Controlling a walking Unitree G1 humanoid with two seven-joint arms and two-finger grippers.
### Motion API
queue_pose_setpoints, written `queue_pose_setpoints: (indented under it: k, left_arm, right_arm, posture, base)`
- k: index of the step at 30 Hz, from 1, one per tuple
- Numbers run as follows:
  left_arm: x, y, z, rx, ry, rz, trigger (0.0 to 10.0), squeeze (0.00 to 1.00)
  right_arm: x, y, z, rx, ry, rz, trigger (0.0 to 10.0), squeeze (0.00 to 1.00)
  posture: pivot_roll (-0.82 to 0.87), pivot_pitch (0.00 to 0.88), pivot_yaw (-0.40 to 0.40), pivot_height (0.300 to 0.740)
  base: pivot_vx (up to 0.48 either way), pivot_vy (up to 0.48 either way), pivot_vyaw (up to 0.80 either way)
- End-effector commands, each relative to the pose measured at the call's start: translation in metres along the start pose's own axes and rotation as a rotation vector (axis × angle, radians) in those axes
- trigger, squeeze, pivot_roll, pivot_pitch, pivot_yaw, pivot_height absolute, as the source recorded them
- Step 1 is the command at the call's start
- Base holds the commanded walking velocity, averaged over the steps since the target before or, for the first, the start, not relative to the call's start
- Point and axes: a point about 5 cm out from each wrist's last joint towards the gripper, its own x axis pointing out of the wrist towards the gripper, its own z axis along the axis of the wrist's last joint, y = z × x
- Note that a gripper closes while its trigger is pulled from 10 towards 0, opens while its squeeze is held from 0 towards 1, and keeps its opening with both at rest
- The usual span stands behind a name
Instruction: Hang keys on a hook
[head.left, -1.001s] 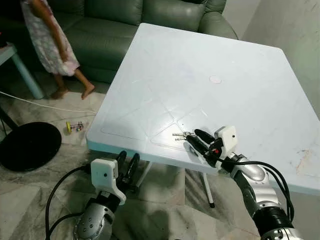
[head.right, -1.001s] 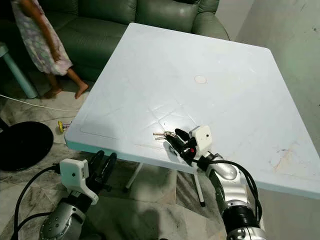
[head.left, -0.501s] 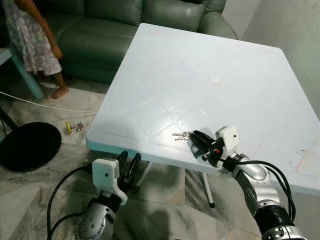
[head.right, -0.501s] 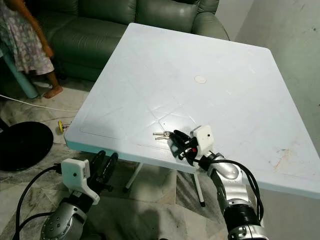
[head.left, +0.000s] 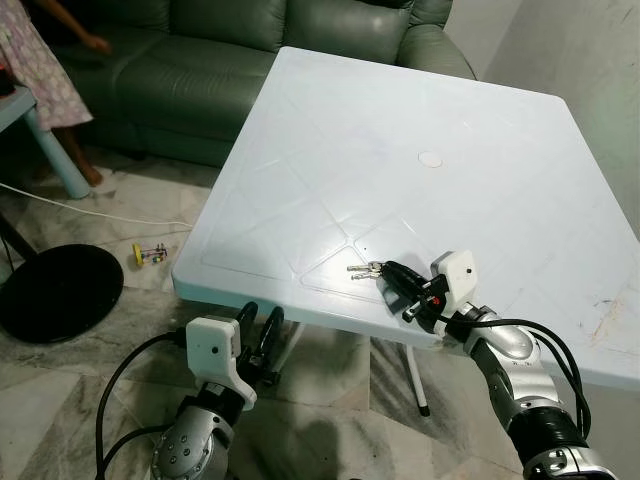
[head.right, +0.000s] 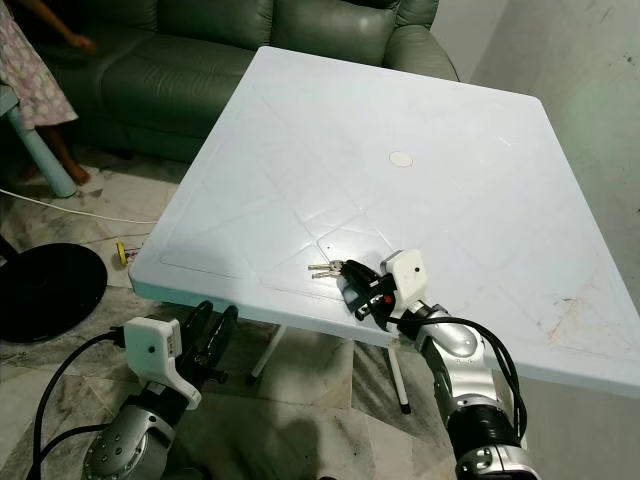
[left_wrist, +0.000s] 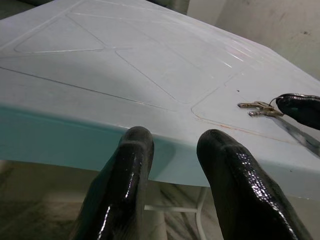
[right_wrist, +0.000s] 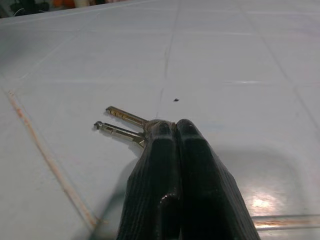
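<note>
the keys (right_wrist: 127, 126) lie on the worktop (head.left: 400, 130) near its front edge, pinched at their heads by the clenched right end effector (head.left: 392, 276). the left end effector (left_wrist: 172, 172) hangs released just below that front edge.

Key heads (right_wrist: 152, 126) hidden from you behind pressed-together right gripper (right_wrist: 172, 131) fingertips, person (head.left: 35, 70) cut off at frame edge
</note>
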Motion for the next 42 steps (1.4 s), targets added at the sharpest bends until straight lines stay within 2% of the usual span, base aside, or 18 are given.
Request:
queue_pose_setpoints:
  k: [1,4,6,11,20,21,22,23,31,37,42]
  left_arm:
    - [0.000,-0.003,-0.001,0.001,0.006,-0.005,10.0,0.00]
    - [0.002,-0.003,-0.001,0.002,0.002,-0.005,10.0,0.00]
    - [0.004,-0.002,-0.001,0.007,-0.003,-0.006,10.0,0.00]
    - [0.013,-0.001,0.004,0.006,-0.023,-0.002,10.0,0.00]
    - [0.028,0.009,0.014,0.019,-0.059,0.006,10.0,0.00]
    - [0.030,0.012,0.015,0.031,-0.062,0.011,10.0,0.00]
    - [0.032,0.014,0.016,0.039,-0.064,0.014,10.0,0.00]
    - [0.036,0.021,0.019,0.034,-0.072,0.038,10.0,0.00]
    - [0.050,0.046,0.029,0.076,-0.100,0.100,10.0,0.00]
    - [0.058,0.064,0.037,0.037,-0.105,0.153,10.0,0.00]
    - [0.061,0.066,0.044,0.060,-0.129,0.142,10.0,0.00]
  right_arm:
    - [-0.005,-0.009,0.004,-0.001,-0.020,-0.040,0.0,0.00]
    - [-0.003,-0.013,0.013,0.025,-0.089,-0.094,0.0,0.00]
    - [-0.003,-0.014,0.021,0.074,-0.165,-0.133,0.0,0.00]
    - [-0.004,-0.011,0.033,0.150,-0.279,-0.208,0.0,0.00]
    - [-0.013,0.004,0.045,0.191,-0.372,-0.283,0.0,0.00]
    - [-0.013,0.004,0.046,0.182,-0.369,-0.294,1.3,0.00]
    - [-0.014,0.005,0.046,0.177,-0.366,-0.303,1.3,0.00]
    - [-0.014,0.005,0.048,0.159,-0.360,-0.332,10.0,0.00]
    - [-0.024,0.000,0.056,0.113,-0.339,-0.500,10.0,0.00]
    - [-0.030,0.008,0.053,0.069,-0.321,-0.537,10.0,0.00]
    - [-0.039,0.012,0.041,0.003,-0.269,-0.577,10.0,0.00]
  posture:
    - [0.15,0.156,-0.130,0.740]
    - [0.15,0.149,-0.130,0.740]
    - [0.15,0.143,-0.128,0.740]
    - [0.14,0.123,-0.120,0.740]
    - [0.13,0.080,-0.108,0.740]
    - [0.13,0.071,-0.107,0.740]
    - [0.13,0.065,-0.106,0.740]
    - [0.13,0.061,-0.104,0.740]
    - [0.11,0.020,-0.090,0.740]
    - [0.09,0.008,-0.064,0.740]
    - [0.09,0.010,-0.053,0.740]
  base:
    - [0.000,0.000,0.00]
    - [0.000,0.000,0.00]
    - [0.000,0.000,0.00]
    - [0.000,0.000,0.00]
    - [0.000,0.000,0.00]
    - [0.000,0.000,0.00]
    - [0.000,0.000,0.00]
    - [0.000,0.000,0.00]
    - [0.000,0.000,0.00]
    - [0.000,0.000,0.00]
    - [0.000,0.000,0.00]
